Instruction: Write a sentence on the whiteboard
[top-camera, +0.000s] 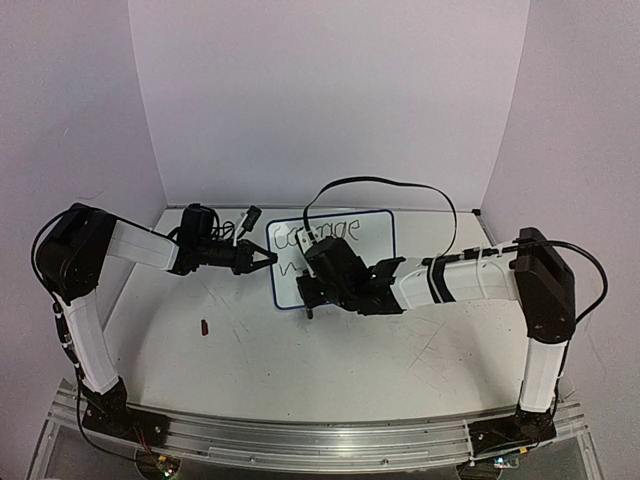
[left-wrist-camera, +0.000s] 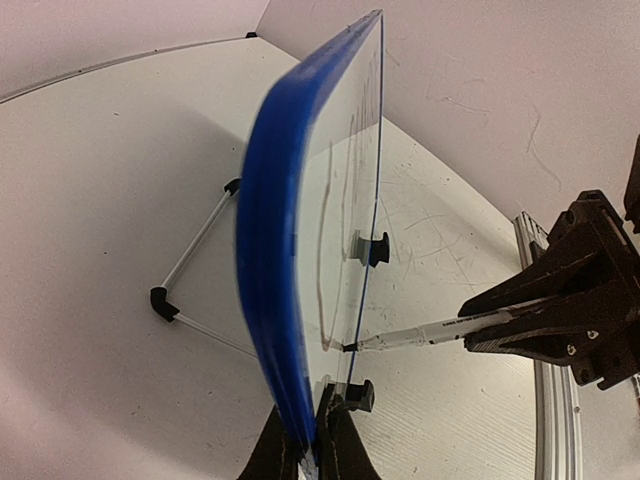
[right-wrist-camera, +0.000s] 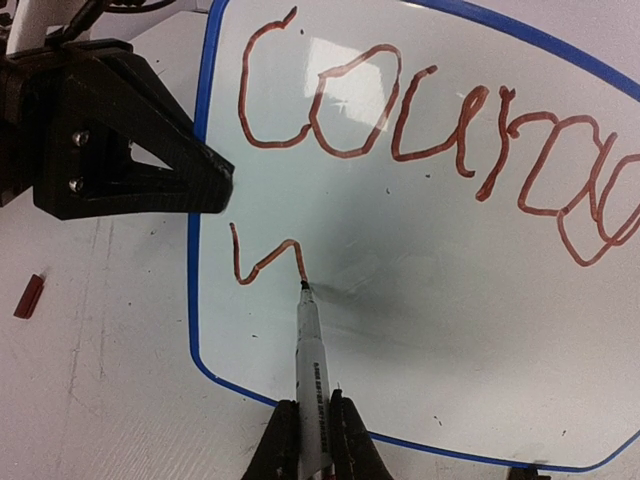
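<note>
whiteboard (top-camera: 365, 235) stands at the tabletop's (top-camera: 250, 350) far edge, centre. left gripper (left-wrist-camera: 315, 450) pinches its left frame edge. right gripper (right-wrist-camera: 312, 425) clamps a marker (right-wrist-camera: 308, 340), tip touching the board. sentence (right-wrist-camera: 405, 125): "Courage" written, with only a "w" stroke below it. small red piece (top-camera: 204, 326) lies toward the left edge.

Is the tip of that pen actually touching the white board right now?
Touching. The left wrist view shows it side-on: the marker tip meets the whiteboard face with no gap. The right wrist view agrees.
</note>
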